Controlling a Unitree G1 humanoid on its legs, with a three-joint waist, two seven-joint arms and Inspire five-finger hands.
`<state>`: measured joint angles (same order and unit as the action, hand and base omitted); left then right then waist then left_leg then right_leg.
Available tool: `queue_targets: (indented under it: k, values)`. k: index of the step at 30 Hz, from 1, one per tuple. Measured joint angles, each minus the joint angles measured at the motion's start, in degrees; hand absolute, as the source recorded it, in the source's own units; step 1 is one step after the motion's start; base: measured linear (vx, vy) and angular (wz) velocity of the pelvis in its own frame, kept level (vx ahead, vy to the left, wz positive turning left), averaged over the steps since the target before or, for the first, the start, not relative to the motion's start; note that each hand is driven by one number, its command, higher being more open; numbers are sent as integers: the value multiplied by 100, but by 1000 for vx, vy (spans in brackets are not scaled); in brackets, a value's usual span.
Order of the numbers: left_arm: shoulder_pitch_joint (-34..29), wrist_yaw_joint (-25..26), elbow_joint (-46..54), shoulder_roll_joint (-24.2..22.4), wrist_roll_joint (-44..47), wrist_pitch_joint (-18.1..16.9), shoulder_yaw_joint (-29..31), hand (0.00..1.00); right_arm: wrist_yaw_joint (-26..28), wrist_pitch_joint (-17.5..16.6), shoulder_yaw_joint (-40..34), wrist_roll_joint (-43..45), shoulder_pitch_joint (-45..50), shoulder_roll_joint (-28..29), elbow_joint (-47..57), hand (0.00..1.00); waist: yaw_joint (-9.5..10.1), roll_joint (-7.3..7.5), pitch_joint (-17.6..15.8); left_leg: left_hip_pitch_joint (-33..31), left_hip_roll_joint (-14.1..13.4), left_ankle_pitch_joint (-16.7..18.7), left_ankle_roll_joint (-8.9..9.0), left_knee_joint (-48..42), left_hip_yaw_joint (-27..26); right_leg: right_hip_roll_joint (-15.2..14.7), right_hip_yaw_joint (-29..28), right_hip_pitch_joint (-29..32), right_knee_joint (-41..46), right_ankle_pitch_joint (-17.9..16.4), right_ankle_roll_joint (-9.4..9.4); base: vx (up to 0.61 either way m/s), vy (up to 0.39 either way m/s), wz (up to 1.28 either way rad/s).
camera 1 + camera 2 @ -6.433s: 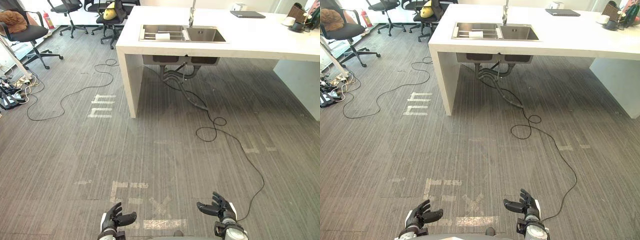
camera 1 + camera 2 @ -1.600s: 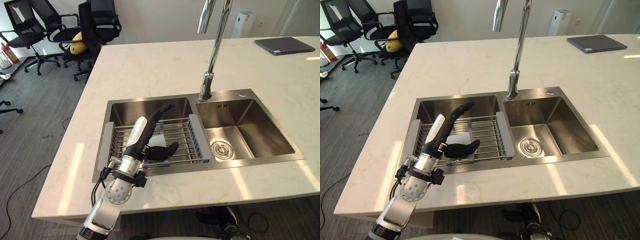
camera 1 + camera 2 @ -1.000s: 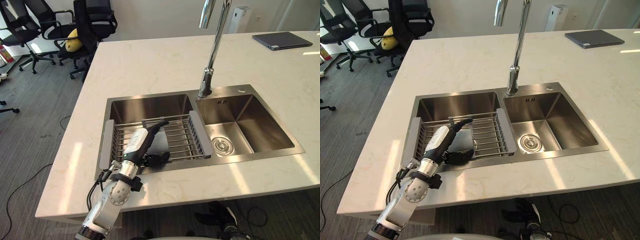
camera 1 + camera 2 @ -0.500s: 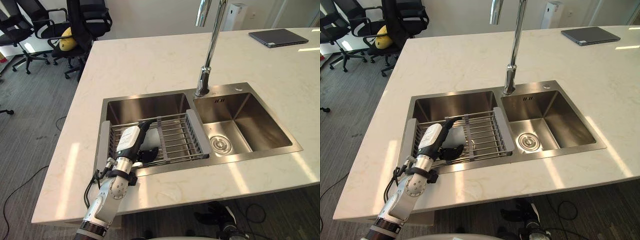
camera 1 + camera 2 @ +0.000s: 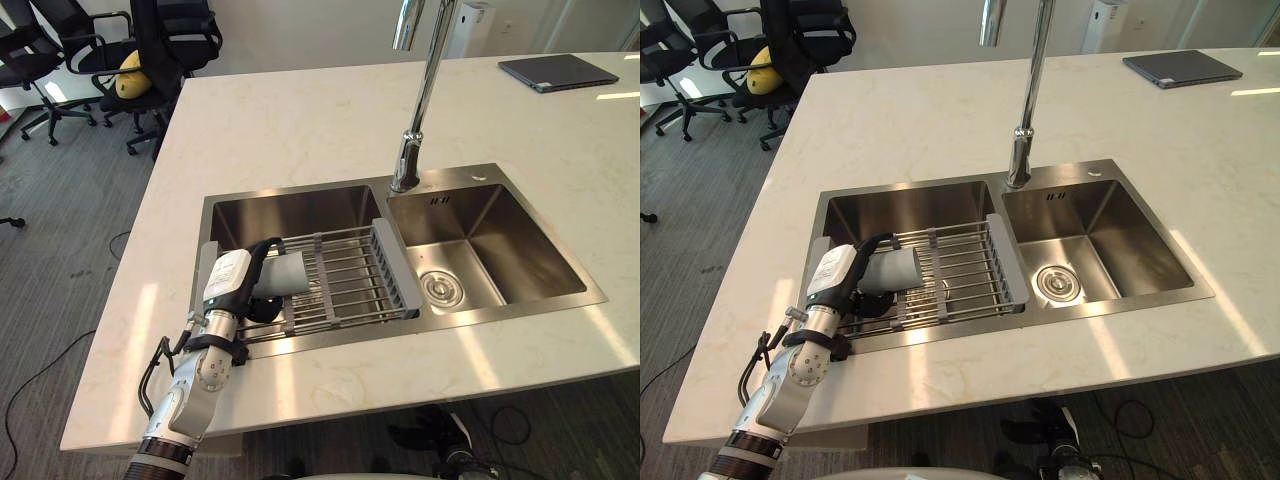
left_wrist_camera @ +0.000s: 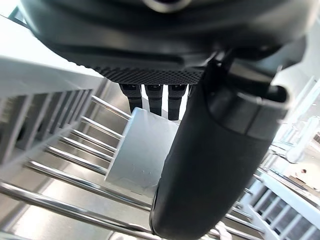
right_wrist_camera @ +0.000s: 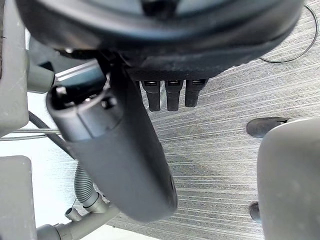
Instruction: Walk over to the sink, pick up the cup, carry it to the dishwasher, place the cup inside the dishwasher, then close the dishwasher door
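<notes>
**Current step: pick up the cup.** The approach to the sink (image 5: 296, 209) is complete; carrying, loading and closing the door are not yet done.

**Position of parts**
- The cup (image 5: 287, 272), grey, lies on its side over the near left part of the wire rack (image 5: 352, 272), which spans the left basin. Whether it touches the bars or is just clear of them cannot be determined.
- The left hand (image 5: 232, 283) is open around the cup: fingers (image 5: 262, 244) reach over its far side and the thumb (image 6: 210, 170) crosses its near side.
- The right hand (image 7: 125, 160) hangs below the counter (image 5: 300, 130), above the floor. It holds nothing visible; it is open.

**Next move, as judged**
1. Close the left hand on the cup, then raise it straight up until it clears the rack and the near sink edge.
2. Keep the arm left of the faucet (image 5: 421, 100).
3. Maintain the clamp while turning away toward the dishwasher; a smooth cup held sideways may slip.
</notes>
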<state>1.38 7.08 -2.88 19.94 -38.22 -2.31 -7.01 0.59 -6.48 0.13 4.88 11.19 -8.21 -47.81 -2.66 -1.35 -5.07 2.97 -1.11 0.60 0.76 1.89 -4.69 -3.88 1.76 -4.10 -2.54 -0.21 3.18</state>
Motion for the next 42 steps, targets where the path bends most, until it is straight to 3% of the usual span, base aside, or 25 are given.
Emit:
queue_targets:
  k: [8,9,16,31,39,42]
  values:
    - [278,-139,-231,77,-9,101,75,90,54,25,12,-6,-24,4,1,90,-5,5,1,-2,0,0,1,51,-12,6,-12,17,-34,0,0,0,0,0]
    - [309,-166,-262,103,-10,106,73,30,62,26,13,-7,-30,7,1,90,-12,6,0,-2,0,0,1,55,-16,7,-15,20,-36,0,0,-9,-19,-3]
    - [557,-274,-415,558,-377,-62,-218,30,79,27,15,-47,-46,29,1,90,-59,40,11,3,5,-2,-1,71,-42,3,-36,33,-39,3,2,-2,-3,0]
    - [632,-337,-508,610,67,-201,-470,30,52,24,14,-52,-46,3,-1,90,-194,63,26,75,10,-4,-4,70,-79,-5,-74,-19,-37,21,0,0,0,-1]
    - [-418,-6,548,-581,1434,-191,-235,30,-32,29,-214,7,-24,112,-24,90,-123,56,22,115,11,-3,-5,14,-71,-16,-67,-63,23,19,-1,-28,-13,1]
    - [-620,34,763,-759,1854,-243,-255,30,-79,30,-221,8,3,124,-23,90,-121,53,20,115,4,-4,-6,-17,-68,-12,-67,-60,61,16,-1,-60,-20,0]
